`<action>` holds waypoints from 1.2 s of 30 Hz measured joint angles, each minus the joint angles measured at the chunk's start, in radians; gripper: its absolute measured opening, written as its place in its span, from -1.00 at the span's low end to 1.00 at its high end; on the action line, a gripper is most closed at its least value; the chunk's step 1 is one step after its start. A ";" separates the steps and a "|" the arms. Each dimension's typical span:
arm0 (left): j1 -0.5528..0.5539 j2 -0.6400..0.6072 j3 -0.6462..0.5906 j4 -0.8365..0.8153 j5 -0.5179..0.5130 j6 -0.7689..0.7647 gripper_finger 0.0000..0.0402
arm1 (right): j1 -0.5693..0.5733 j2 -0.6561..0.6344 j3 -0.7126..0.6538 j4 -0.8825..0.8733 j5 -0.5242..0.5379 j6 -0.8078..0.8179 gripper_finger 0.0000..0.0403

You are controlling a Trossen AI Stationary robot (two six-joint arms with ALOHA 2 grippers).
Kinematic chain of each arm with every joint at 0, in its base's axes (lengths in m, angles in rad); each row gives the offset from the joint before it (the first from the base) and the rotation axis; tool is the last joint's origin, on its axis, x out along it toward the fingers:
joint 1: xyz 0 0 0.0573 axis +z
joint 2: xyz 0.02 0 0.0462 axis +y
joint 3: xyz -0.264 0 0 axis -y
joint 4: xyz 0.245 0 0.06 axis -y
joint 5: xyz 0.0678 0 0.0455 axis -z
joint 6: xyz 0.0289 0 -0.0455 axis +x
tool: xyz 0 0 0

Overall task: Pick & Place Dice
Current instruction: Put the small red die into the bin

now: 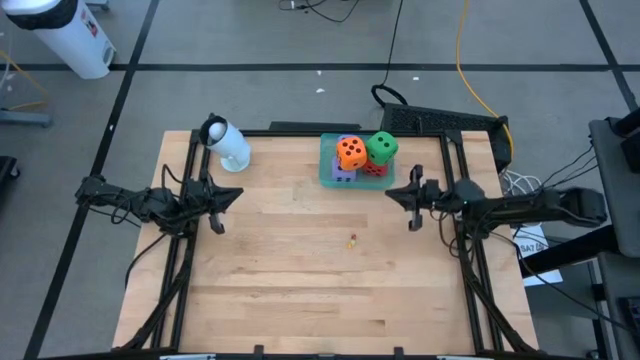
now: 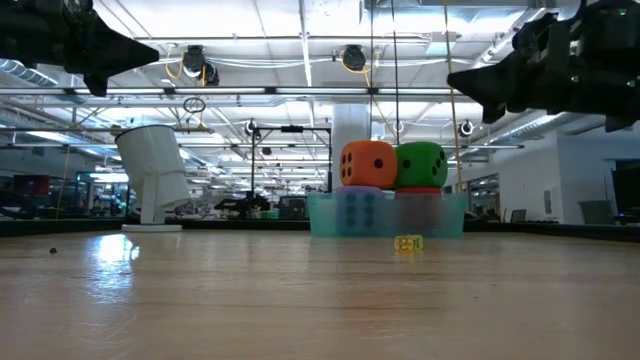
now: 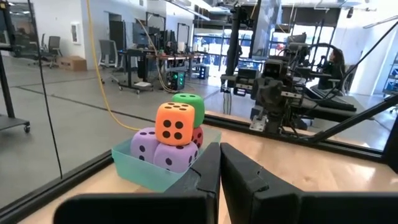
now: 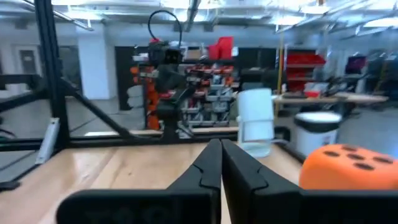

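5 dice sit piled in the teal tray (image 1: 327, 172) at the middle of the bench's far edge. The orange die (image 1: 351, 152) and the green die (image 1: 381, 147) rest on top, touching side by side. Under them lie 2 purple-blue dice (image 3: 163, 151) and the red die (image 1: 375, 169), mostly hidden. A small yellow object (image 1: 352, 240) lies on the bare bench (image 1: 300, 280) near its centre, well apart from the tray. A white cylinder device (image 1: 226, 143) stands at the far left corner. The left end effector (image 1: 221, 198) hangs above the left edge, fingers pressed together, holding nothing. The right end effector (image 1: 405, 197) hangs near the right edge, just beside the tray, fingers likewise together and empty.
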 joint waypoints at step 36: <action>0.000 0.000 0.000 -0.001 0.000 0.026 -0.90 | 0.312 0.338 0.384 -0.664 -0.019 -0.254 -1.00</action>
